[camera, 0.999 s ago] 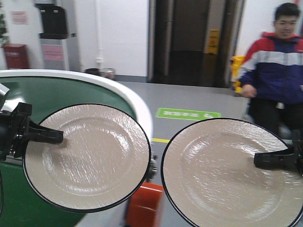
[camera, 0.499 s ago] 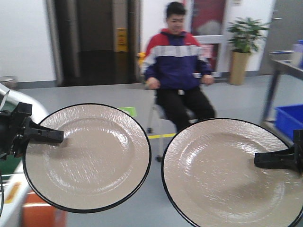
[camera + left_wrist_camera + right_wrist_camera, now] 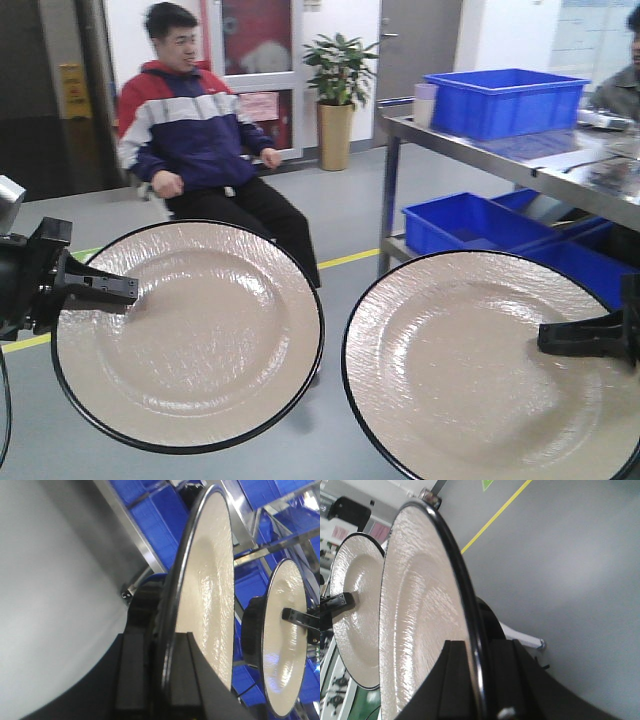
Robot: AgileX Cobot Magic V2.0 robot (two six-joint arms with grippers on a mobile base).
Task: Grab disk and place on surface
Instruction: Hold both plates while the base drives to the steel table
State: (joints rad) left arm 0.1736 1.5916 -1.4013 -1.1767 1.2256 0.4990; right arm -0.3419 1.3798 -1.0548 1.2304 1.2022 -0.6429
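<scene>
beige with thin black rims, two textured plates hang in the air side by side, faces up, with nothing under them but grey floor (image 3: 360,200). the left plate (image 3: 190,335) is pinched at its outer left edge by the left end effector (image 3: 125,292). the left wrist view shows black fingers closed on either side of the rim. the right plate (image 3: 490,370) is held the same way at its right edge by the right end effector (image 3: 560,337), clamped over the rim with one finger lying across the top face. the two rims sit near each other in the middle, not touching. behind the left plate a man (image 3: 200,130) in a red, white and navy jacket sits facing this way, and a yellow line (image 3: 345,260) runs across the floor by his legs. a potted plant (image 3: 340,70) stands against the back wall. to the right is a steel worktop (image 3: 480,150) carrying a blue crate (image 3: 505,100), with more blue bins (image 3: 450,225) on the level below it, just behind the right plate.
</scene>
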